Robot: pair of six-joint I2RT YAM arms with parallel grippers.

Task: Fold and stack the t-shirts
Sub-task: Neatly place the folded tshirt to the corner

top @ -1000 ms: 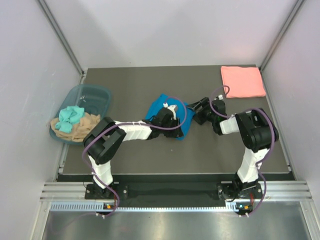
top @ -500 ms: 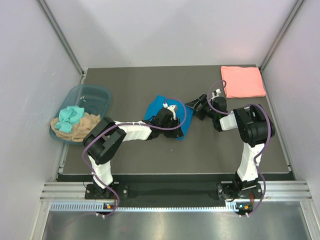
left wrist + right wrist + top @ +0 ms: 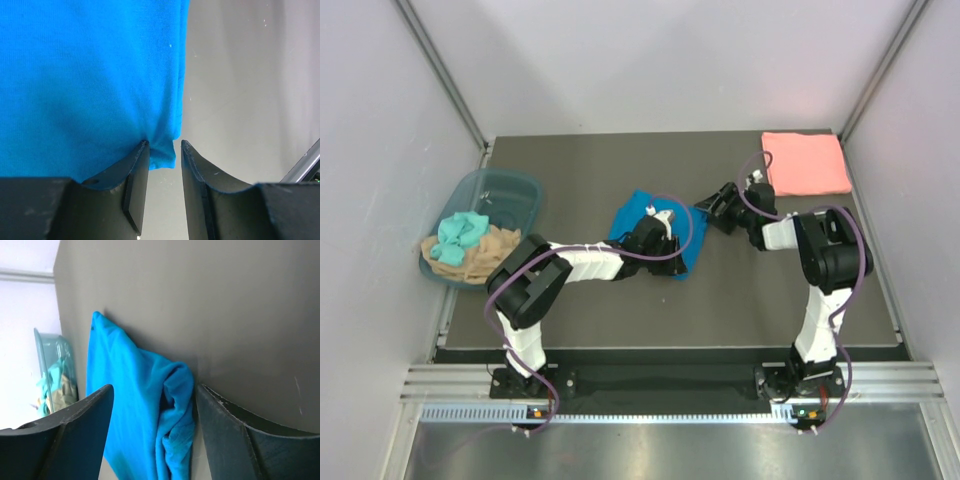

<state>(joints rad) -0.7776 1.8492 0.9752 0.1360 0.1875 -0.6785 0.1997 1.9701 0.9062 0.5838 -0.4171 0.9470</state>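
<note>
Blue shirt [image 3: 638, 210] bunched mid table [image 3: 580, 170]; pink shirt [image 3: 806, 163] folded flat, far right corner. Left gripper [image 3: 164, 145] half-spread astride blue corner, not clamped. Right gripper [image 3: 154, 387] spread wide, empty, facing bunched edge. Best: seat jaws deep over hem, close firmly, then lift.

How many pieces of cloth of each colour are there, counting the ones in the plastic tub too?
Blue shirt: 1
Pink shirt: 1
Teal cloth, in the tub: 1
Tan cloth, in the tub: 1
Total: 4
</note>
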